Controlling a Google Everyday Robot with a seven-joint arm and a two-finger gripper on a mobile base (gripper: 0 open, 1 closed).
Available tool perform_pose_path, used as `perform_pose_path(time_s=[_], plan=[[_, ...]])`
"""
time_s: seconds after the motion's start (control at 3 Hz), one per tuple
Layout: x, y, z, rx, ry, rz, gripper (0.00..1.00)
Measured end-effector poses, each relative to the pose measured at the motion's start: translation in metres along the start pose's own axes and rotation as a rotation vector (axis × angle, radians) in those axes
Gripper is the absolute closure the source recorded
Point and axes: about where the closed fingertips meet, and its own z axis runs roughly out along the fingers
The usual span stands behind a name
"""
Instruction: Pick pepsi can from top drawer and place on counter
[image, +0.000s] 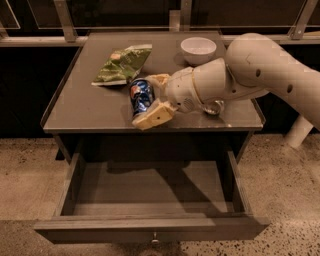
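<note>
While the top drawer (150, 231) stands pulled fully out below the cabinet, its interior floor exposed and its small metal knob (154, 239) visible at the centre of the front panel, the pepsi can (141, 95) is located outside it, over the front-centre part of the counter (85, 107). The gripper (144, 100) is clamped on the can: one tan finger (159, 79) lies against the can's far side and the other (152, 115) against its near side, pinching it between them. The can is held roughly upright with a slight tilt, logo side facing the camera. Whether its base touches the counter surface cannot be determined. The white arm (260, 70) reaches in from the right, crossing above the counter's right half. A green snack bag (122, 64) lies flat on the counter to the rear left of the can, near it but apart. A white bowl (198, 50) sits at the rear right, behind the wrist. Another can (215, 106) is mostly hidden beneath the arm at the right; only a silver end shows. Speckled floor (280, 165) surrounds the cabinet.
</note>
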Motion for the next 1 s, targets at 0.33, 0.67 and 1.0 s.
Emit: perform_pose_path(time_s=[0.33,0.67,1.0], plan=[[0.008,-0.027,0.001,0.042,-0.002,0.034,1.0],[0.017,-0.047,-0.001,0.096,0.002,0.062,1.0],[0.017,-0.047,0.0,0.098,0.001,0.062,0.81]])
